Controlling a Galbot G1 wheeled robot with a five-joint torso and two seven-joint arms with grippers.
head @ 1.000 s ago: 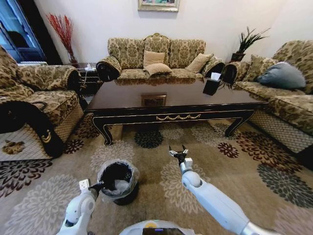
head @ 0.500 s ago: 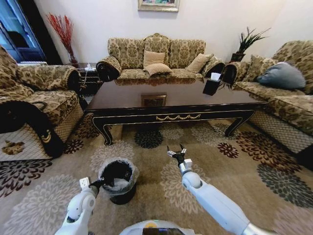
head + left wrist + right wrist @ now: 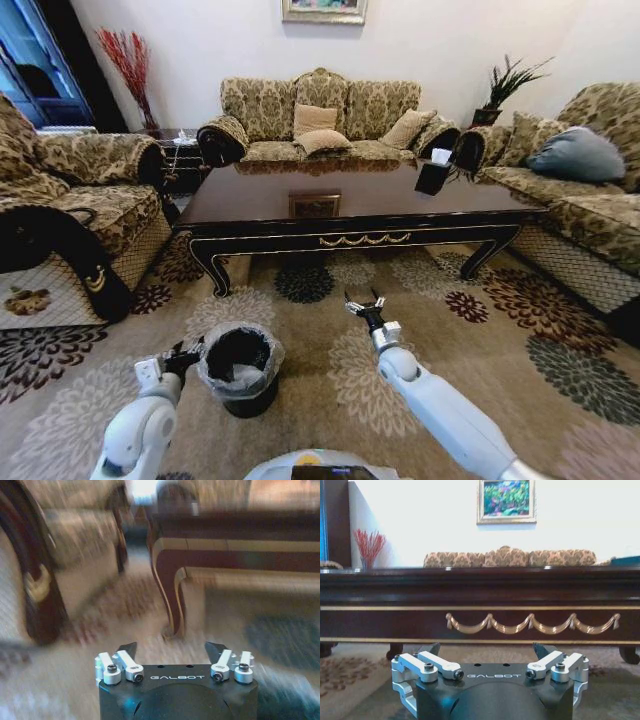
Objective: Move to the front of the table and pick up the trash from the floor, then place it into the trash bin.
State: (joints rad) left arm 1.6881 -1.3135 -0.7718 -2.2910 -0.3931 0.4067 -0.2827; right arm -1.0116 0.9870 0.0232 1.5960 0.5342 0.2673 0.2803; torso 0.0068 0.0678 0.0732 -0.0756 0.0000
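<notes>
The left hand (image 3: 183,356), spread wide and empty, sits just beside the bin (image 3: 240,369), whose liner seems to hold something pale, while the right hand (image 3: 365,304), also wide, faces the bench (image 3: 350,215) ahead.

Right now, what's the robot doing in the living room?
The robot stands on the flowered carpet in front of the long glossy dark brown coffee table. Its left tool is open and empty, just left of the small round black trash bin with the grey plastic liner. Its right tool is open too, held out above the carpet toward the table, holding nothing.
</notes>
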